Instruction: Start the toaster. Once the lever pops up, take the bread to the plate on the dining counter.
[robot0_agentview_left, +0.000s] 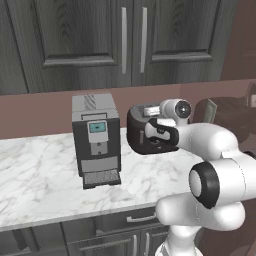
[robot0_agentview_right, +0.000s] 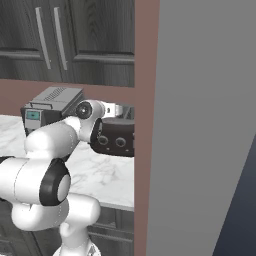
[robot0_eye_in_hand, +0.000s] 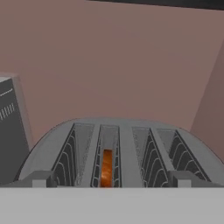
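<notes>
The dark rounded toaster (robot0_eye_in_hand: 118, 148) sits just below and ahead of the open gripper (robot0_eye_in_hand: 111, 186), the bread (robot0_eye_in_hand: 106, 168) standing upright, sunk in the second slot from its left.

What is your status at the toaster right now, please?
Gripper open, empty, above toaster. Bread down in second slot from left. Coffee machine beside toaster, not obstructing.

The toaster (robot0_agentview_left: 137, 131) is dark brown-black with a grey slotted top; the bread (robot0_eye_in_hand: 106, 168) in it is orange-brown. The coffee machine (robot0_agentview_left: 95, 140) is grey with a blue screen. The worktop (robot0_agentview_left: 40, 180) is white, grey-veined marble, the cabinets (robot0_agentview_left: 100, 35) dark wood-grain, the wall (robot0_eye_in_hand: 109, 57) dusky pink.
</notes>
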